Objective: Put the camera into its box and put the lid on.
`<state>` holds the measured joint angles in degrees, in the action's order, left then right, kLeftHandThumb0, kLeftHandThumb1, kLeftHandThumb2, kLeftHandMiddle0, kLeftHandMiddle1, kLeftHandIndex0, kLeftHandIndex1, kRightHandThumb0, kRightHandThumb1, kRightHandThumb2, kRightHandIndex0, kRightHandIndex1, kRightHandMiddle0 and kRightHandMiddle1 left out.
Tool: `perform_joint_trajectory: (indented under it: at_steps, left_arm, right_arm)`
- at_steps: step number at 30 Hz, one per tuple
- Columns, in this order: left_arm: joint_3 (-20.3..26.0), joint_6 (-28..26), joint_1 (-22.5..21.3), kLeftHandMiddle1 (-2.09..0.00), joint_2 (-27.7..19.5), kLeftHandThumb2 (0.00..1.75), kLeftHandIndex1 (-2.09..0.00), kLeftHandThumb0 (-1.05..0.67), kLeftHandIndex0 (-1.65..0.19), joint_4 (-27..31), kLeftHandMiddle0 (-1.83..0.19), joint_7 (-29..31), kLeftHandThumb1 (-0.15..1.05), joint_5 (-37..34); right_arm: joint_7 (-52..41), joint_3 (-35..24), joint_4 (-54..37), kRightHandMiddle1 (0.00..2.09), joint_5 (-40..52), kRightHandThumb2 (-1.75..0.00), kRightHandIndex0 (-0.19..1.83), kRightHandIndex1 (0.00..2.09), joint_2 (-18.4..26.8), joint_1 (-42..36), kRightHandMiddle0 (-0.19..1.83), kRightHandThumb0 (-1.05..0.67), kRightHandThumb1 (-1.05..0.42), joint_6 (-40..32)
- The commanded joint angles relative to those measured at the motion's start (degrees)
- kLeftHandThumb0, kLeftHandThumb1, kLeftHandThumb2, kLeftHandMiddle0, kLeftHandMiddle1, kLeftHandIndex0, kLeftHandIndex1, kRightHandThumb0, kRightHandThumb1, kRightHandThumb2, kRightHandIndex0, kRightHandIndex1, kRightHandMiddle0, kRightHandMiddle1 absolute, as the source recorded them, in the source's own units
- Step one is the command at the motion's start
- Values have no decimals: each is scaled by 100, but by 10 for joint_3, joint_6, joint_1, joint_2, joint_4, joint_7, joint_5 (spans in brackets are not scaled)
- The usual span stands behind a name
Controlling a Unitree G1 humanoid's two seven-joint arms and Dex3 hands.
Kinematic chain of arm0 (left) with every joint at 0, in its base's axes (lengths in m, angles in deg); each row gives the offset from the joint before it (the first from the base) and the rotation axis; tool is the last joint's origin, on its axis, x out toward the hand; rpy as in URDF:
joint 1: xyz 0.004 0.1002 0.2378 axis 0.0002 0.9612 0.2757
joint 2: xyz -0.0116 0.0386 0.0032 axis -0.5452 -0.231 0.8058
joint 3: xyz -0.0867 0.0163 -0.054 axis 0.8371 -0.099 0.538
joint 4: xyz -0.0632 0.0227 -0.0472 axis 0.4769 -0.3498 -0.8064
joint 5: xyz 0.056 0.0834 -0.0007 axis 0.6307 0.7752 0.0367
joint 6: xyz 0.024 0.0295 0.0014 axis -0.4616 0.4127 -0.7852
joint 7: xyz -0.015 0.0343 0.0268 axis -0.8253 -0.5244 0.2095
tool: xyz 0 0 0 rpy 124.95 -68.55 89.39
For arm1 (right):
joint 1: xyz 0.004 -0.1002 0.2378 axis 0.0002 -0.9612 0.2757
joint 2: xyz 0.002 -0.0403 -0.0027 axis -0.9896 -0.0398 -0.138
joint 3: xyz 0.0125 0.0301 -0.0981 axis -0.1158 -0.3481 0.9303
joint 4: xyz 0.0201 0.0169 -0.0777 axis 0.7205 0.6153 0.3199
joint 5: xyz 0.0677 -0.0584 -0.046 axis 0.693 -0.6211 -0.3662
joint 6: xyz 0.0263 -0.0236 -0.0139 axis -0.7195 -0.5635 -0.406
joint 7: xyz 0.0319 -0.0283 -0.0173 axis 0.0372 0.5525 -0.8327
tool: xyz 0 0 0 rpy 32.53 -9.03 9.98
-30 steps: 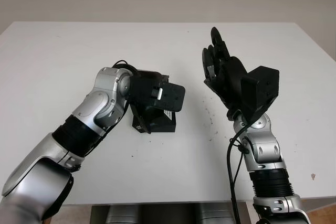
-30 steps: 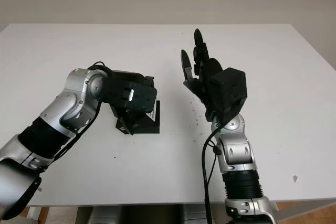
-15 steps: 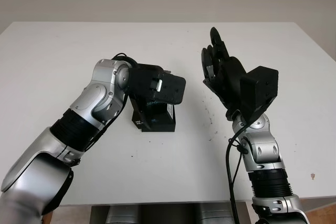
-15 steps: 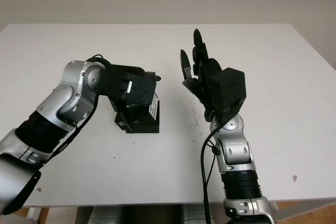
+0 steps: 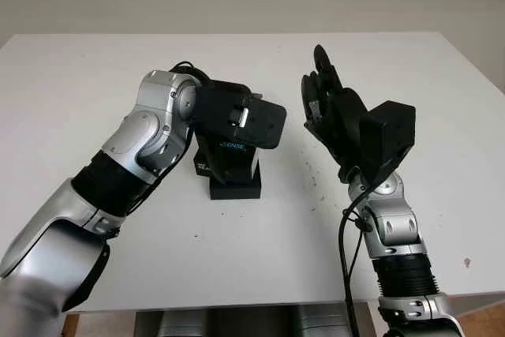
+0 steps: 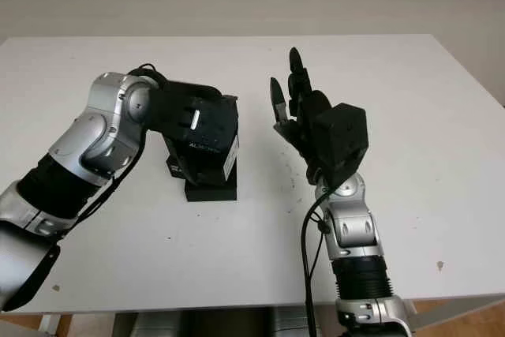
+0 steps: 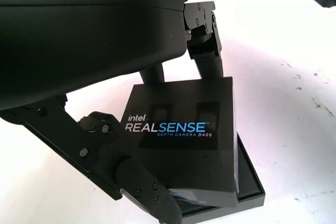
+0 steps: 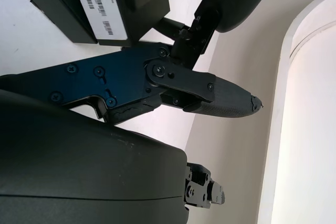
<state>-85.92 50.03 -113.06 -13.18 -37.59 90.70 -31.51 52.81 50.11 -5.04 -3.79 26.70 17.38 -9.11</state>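
L hand (image 7: 157, 145) was clamped on the black RealSense box lid (image 7: 184, 135), fingers (image 7: 205, 51) gripping it from opposite edges, holding it tilted just above the box base (image 5: 235, 185). Base sat on the white table (image 5: 95, 84), near its centre, lid partly overlapping it but not seated. R hand (image 5: 331, 112) was raised upright above the table, beside the box & apart from it, open w/ nothing held. Camera itself: couldn't tell where.
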Motion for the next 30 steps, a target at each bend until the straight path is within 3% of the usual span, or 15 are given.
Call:
perform_joint_trajectory:
  at_steps: [1,2,3,5,11,12,13,14,15,16,20,24,27,28,30]
  left_arm:
    - [5,10,-14,-202,0,11,-197,-11,-15,-4,3,-8,104,-4]
    - [5,12,-14,-205,2,11,-203,-10,-19,-4,2,-9,104,-4]
    - [4,13,-13,-208,3,19,-207,-11,-14,-4,-17,-9,104,-4]
    - [1,1,-13,-209,9,23,-209,-13,1,-2,-29,-7,105,3]
    - [-1,-7,-4,-209,14,28,-200,-10,13,-2,-9,-9,102,6]
    - [-1,-13,-3,-209,16,28,-187,-10,16,-2,-8,-9,101,7]
    - [-2,-22,-3,-209,18,26,-154,-11,18,-2,-13,-5,102,9]
    - [-4,-33,-4,-209,19,25,-97,-13,19,-1,-15,1,103,13]
    - [-6,-41,-5,-209,20,24,-62,-14,19,0,-18,6,104,16]
    - [-5,-44,-4,-209,21,23,-47,-14,16,-1,-22,5,104,15]
    - [-5,-63,0,-209,27,27,-75,-14,18,-4,-26,-2,105,18]
    - [-1,-113,8,-208,46,22,-70,-14,18,-4,-33,-16,105,25]
    - [4,-182,6,-178,69,24,-112,-17,12,-10,-18,-19,105,23]
    - [5,-204,3,-168,75,27,-97,-17,15,-12,-19,-17,105,21]
    - [7,-247,-2,-170,87,32,-91,-16,16,-16,-18,-17,105,16]
  right_arm:
    - [1,-3,-14,5,4,-63,-16,5,-3,5,-15,-72,-105,0]
    - [3,-3,-15,5,3,-63,-16,5,-2,4,-15,-72,-105,-1]
    - [4,-2,-16,5,2,-63,-15,5,-2,4,-15,-72,-105,-1]
    - [3,0,-16,5,-1,-63,-15,5,1,4,-15,-72,-105,-1]
    - [5,-2,-14,5,1,-62,-15,5,-2,3,-15,-72,-105,-1]
    - [4,-2,-11,5,2,-62,-15,5,-2,4,-15,-72,-105,3]
    - [3,-1,-9,5,2,-62,-15,5,-2,5,-15,-72,-105,5]
    - [2,-1,-7,5,2,-63,-16,5,-1,6,-15,-72,-105,6]
    - [1,-1,-5,5,2,-62,-16,5,-1,6,-15,-72,-105,7]
    - [1,-1,-4,5,2,-62,-16,5,-1,7,-16,-73,-105,7]
    - [3,0,0,5,-2,-62,-15,5,0,9,-15,-71,-105,6]
    - [0,-1,7,5,0,-63,-15,5,-1,11,-15,-73,-105,13]
    - [-3,-2,10,5,3,-63,-16,5,-1,13,-15,-73,-105,17]
    - [-4,-2,12,5,3,-63,-16,5,-1,14,-15,-73,-105,20]
    - [-4,0,16,5,2,-63,-16,5,-1,15,-15,-73,-105,23]
